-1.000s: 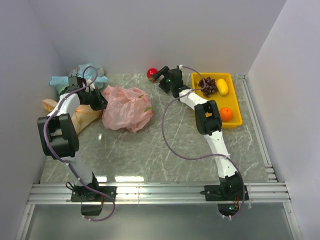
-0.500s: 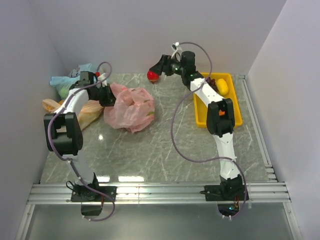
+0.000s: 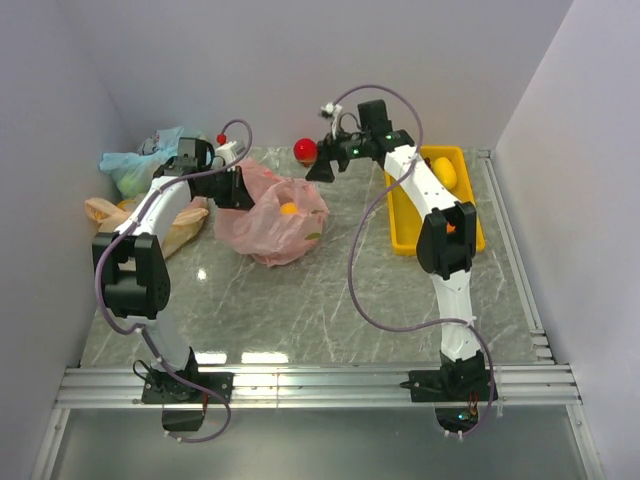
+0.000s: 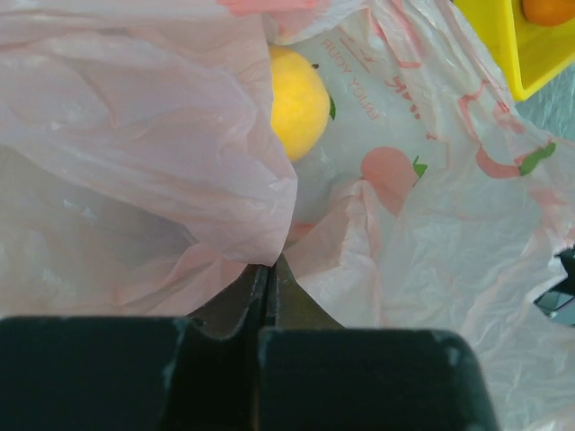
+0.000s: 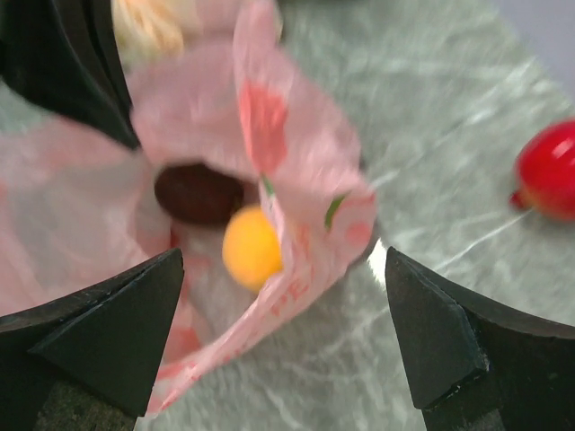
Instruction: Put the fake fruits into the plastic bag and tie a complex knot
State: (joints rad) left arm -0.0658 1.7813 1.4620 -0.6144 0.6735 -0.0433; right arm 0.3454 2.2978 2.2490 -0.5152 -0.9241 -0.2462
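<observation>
Plastic bag (image 3: 270,235) is pinched by the left gripper (image 4: 267,269); an orange fruit (image 5: 251,248) is seen below the spread right gripper (image 5: 283,269).

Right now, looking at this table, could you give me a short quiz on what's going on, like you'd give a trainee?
1. True or false: the red fruit is inside the pink bag.
2. Which gripper pinches the bag? A: left gripper; B: right gripper; C: both.
3. Fill in: the right gripper's jaws stand ____.
Key: 1 false, it lies on the table; 2 A; 3 open.
</observation>
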